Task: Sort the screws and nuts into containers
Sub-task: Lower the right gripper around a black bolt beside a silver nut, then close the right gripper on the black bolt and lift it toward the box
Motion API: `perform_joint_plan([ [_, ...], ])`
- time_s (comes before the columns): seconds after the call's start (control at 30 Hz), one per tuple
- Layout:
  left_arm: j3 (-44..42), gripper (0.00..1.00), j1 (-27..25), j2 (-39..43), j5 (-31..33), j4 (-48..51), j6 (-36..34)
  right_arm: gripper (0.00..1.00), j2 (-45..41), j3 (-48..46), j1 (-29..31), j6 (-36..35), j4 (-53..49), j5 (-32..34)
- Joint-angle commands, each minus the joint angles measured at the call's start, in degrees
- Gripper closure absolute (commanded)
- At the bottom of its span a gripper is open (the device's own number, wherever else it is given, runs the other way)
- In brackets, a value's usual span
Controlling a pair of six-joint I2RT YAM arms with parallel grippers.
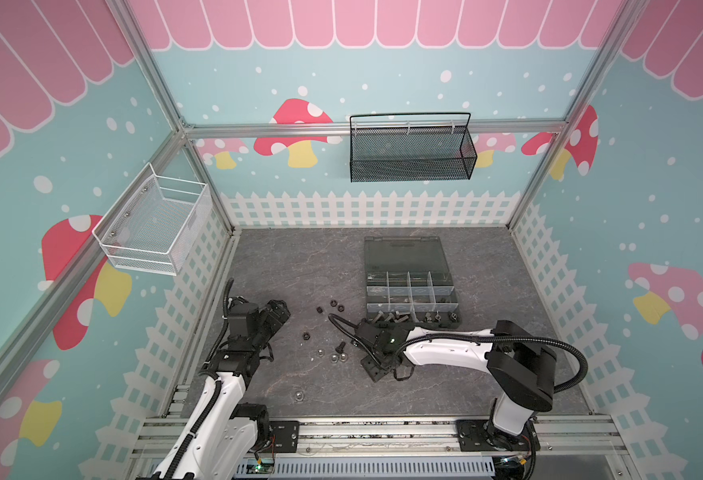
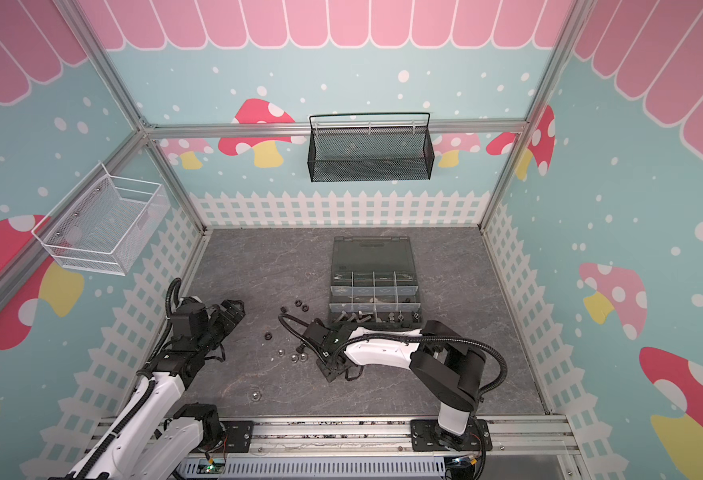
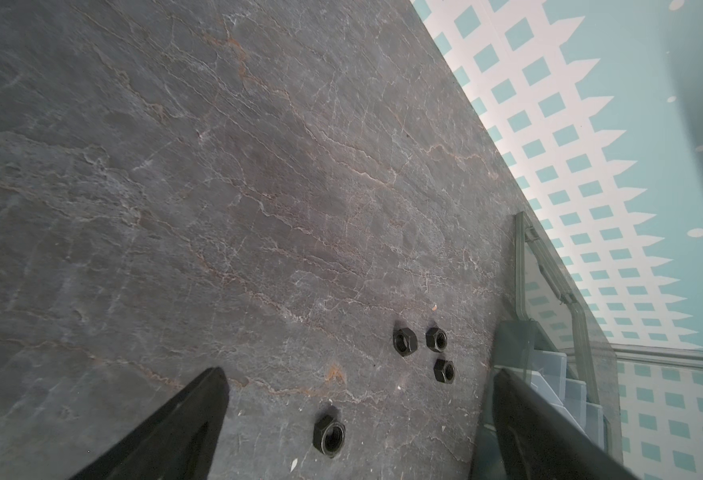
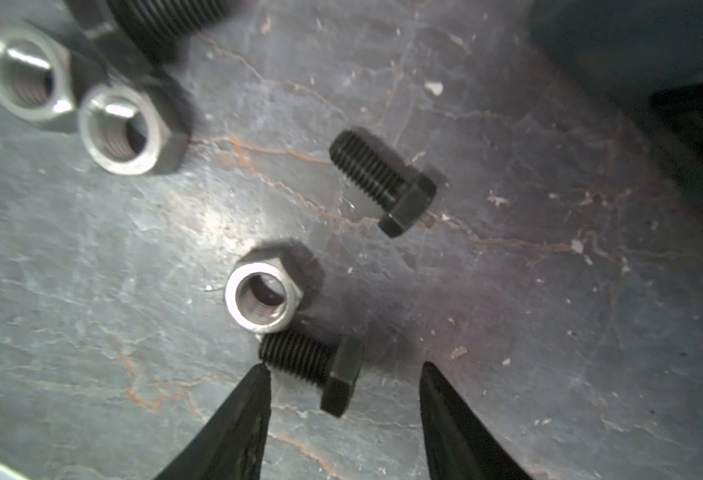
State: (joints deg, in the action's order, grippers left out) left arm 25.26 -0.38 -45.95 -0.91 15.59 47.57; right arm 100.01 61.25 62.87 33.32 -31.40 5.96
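Black screw (image 4: 312,370) lies unheld between parted right fingers (image 4: 237,428), left fingers (image 3: 166,436) spread wide; another screw (image 4: 166,16) is cropped.

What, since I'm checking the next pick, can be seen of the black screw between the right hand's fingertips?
The black screw is a short bolt, dull black metal by its look, with a threaded shank and a hexagonal head. It lies on its side on the grey stone-look table, loose, in the gap of the open right hand. Its thread end sits at one fingertip and appears to touch a silver nut; the head is clear of the other finger.
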Motion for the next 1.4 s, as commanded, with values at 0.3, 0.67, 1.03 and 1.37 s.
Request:
perform_joint_plan([
  [0.3, -0.7, 0.00, 0.3, 0.0, 0.7, 0.0, -0.2, 0.41, 4.1, 2.6, 0.6, 0.4, -2.5, 3.0],
  [0.67, -0.9, 0.00, 0.4, 0.0, 0.5, -0.2, 0.0, 0.45, 4.3, 2.0, 0.5, 2.8, -4.6, 4.7],
  [1.03, -1.1, 0.00, 0.3, 0.3, 0.5, 0.0, 0.0, 0.57, 3.8, 0.9, 0.6, 4.3, -4.5, 2.9],
  [1.37, -0.9, 0.00, 0.3, 0.2, 0.5, -0.1, -0.1, 0.70, 3.2, 1.8, 0.5, 4.4, -4.4, 3.6],
])
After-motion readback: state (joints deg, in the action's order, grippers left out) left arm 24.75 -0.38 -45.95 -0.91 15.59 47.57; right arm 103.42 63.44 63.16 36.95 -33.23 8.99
